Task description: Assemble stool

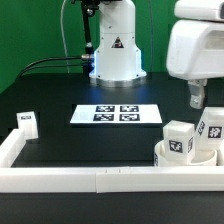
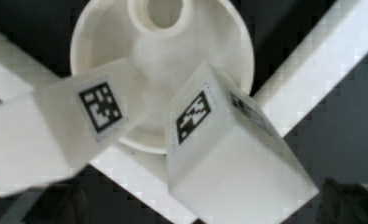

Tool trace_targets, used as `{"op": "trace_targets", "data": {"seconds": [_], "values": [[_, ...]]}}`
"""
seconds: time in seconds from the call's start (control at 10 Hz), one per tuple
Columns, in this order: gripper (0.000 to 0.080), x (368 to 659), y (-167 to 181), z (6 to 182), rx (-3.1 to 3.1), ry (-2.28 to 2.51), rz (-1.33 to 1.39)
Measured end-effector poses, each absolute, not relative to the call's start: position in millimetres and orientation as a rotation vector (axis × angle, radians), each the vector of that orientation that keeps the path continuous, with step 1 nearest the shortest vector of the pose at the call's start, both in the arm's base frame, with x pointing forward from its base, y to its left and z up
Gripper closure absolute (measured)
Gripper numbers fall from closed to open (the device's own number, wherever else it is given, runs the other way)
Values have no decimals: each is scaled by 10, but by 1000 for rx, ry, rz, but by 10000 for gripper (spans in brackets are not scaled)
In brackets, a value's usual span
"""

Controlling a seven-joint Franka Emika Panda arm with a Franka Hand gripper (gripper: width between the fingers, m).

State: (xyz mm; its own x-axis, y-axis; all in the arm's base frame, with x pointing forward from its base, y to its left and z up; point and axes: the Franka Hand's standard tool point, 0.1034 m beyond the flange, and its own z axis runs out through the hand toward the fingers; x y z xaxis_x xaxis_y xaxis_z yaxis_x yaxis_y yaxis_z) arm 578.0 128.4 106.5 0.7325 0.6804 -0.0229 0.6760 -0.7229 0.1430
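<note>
To the exterior view's right of the marker board (image 1: 115, 113), nearer the camera, sat the seat disc (image 1: 168, 160) with two legs (image 1: 178, 141) standing in it. Well to the board's left a third leg (image 1: 25, 122) stood beside the border rail (image 1: 100, 180), which passed before the board

A green backdrop (image 1: 30, 30) closes off the far side of the scene. In front of it spreads a matte black worktop (image 1: 60, 140), evenly lit. The marker board (image 1: 117, 114) lies flat near its middle, and a white border rail (image 1: 70, 180) runs along its near edge.
</note>
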Motion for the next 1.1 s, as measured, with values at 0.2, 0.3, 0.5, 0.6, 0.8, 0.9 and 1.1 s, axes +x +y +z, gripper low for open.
{"op": "trace_targets", "data": {"seconds": [0.2,0.3,0.5,0.6,0.8,0.9,1.1], "values": [[150,5839,1294,1067,2651,1340,-7],[150,5852,1277,1072,2616,1396,26],[150,5853,1219,1068,2518,1528,-1],[150,5861,1189,1069,2446,1620,-18],[150,5800,1203,1059,2372,1709,-116],[150,5781,1241,1057,2353,1736,-183],[150,5772,1318,960,2261,1823,-240]]}}
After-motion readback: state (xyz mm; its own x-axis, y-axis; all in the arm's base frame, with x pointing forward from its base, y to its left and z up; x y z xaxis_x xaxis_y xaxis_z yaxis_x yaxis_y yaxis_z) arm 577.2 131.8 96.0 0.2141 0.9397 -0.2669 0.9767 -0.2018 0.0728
